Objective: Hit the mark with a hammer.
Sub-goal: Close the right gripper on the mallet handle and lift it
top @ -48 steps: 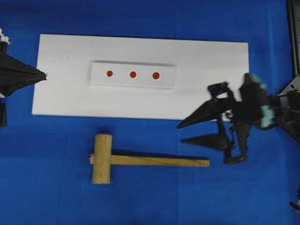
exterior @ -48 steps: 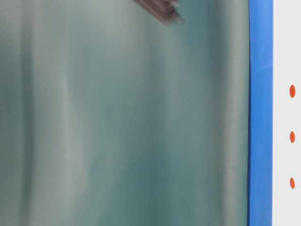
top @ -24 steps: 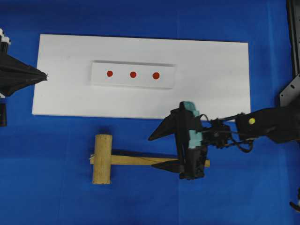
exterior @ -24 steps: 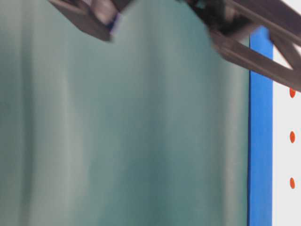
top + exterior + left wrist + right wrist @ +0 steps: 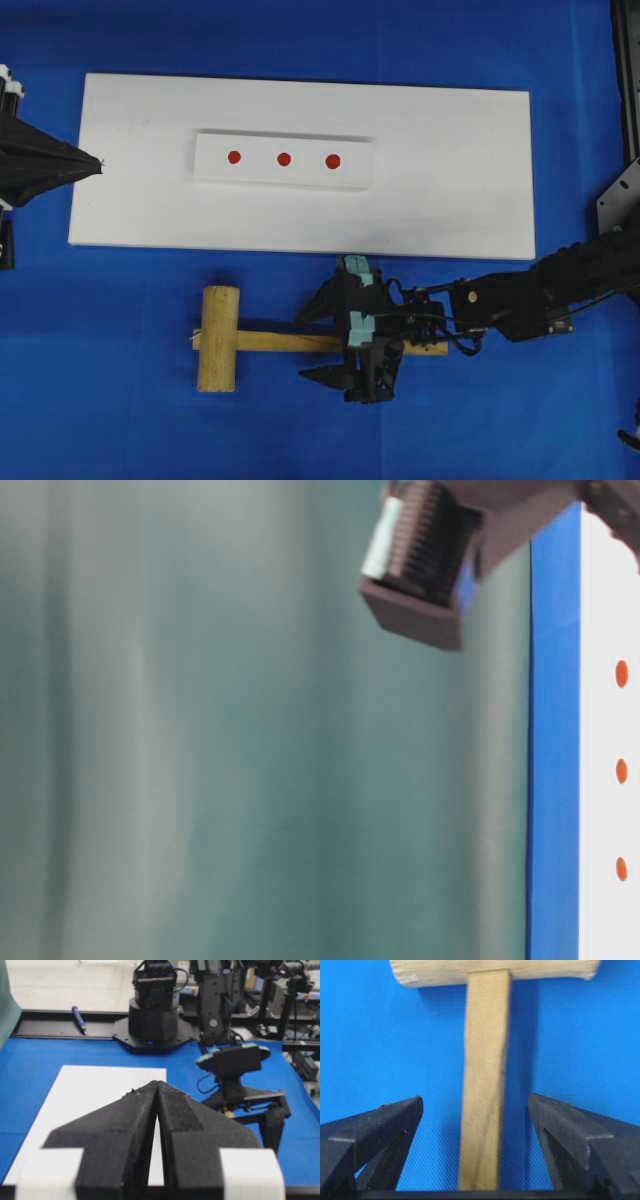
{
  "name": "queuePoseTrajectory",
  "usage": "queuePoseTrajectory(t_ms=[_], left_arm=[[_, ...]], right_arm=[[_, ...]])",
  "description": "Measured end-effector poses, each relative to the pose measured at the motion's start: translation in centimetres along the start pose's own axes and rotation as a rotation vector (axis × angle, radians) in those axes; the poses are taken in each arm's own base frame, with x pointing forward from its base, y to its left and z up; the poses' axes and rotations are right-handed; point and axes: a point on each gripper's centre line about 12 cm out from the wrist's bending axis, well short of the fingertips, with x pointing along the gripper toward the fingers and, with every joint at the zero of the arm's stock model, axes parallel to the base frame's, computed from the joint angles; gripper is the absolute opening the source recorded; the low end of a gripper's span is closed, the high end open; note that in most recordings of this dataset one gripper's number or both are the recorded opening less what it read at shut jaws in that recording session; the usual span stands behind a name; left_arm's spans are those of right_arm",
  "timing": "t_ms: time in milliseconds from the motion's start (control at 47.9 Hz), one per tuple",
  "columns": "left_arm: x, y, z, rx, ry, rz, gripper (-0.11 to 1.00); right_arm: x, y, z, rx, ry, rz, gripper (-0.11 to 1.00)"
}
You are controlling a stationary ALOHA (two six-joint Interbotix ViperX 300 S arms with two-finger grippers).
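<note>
Blue cloth covers the whole table, and on it you have the hammer (image 5: pixel 300 342) lying flat, head to the left, just below the white board (image 5: pixel 460 170). Your right gripper (image 5: pixel 320 342) straddles the handle mid-length, jaws spread wide with the wood between them, not yet touching either finger (image 5: pixel 375 1125). This looks like the grasp step: lower, centre, then close on the handle. Next comes a lift and swing toward the red marks (image 5: pixel 284 158) on the raised strip (image 5: pixel 355 175). Mind the board's near edge close beside the upper finger. Open cloth lies below the handle. Your left gripper (image 5: pixel 95 163) sits clenched at the board's left edge, empty.
</note>
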Motion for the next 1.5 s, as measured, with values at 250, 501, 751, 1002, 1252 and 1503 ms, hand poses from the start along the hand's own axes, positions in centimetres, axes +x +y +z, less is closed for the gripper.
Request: queuePoseTrajectory(t_ms=[250,501,751,1002,1252,1503], left_arm=[[0.0,0.0,-0.2,0.000,0.006,0.002,0.00],[-0.1,0.0,-0.3,-0.001,0.015,0.002,0.00],[-0.1,0.0,-0.3,-0.003,0.017,0.002,0.00],[-0.1,0.0,-0.3,-0.001,0.015,0.002,0.00],[-0.2,0.0,-0.3,-0.002,0.018,0.002,0.00],[-0.2,0.0,-0.4,-0.014,0.021,0.002,0.00]], right_arm=[[0.5,0.1,-0.1,-0.001,0.000,-0.001,0.85],[0.5,0.0,-0.2,-0.018,0.003,-0.002,0.32],[0.5,0.0,-0.1,-0.016,0.004,-0.005,0.10],[-1.2,1.0,2.2,-0.023,-0.016,0.016,0.10],[-4.6,1.8,6.3,-0.070,-0.060,0.034,0.10],[-8.5,3.4,9.3,-0.109,-0.092,0.073,0.10]])
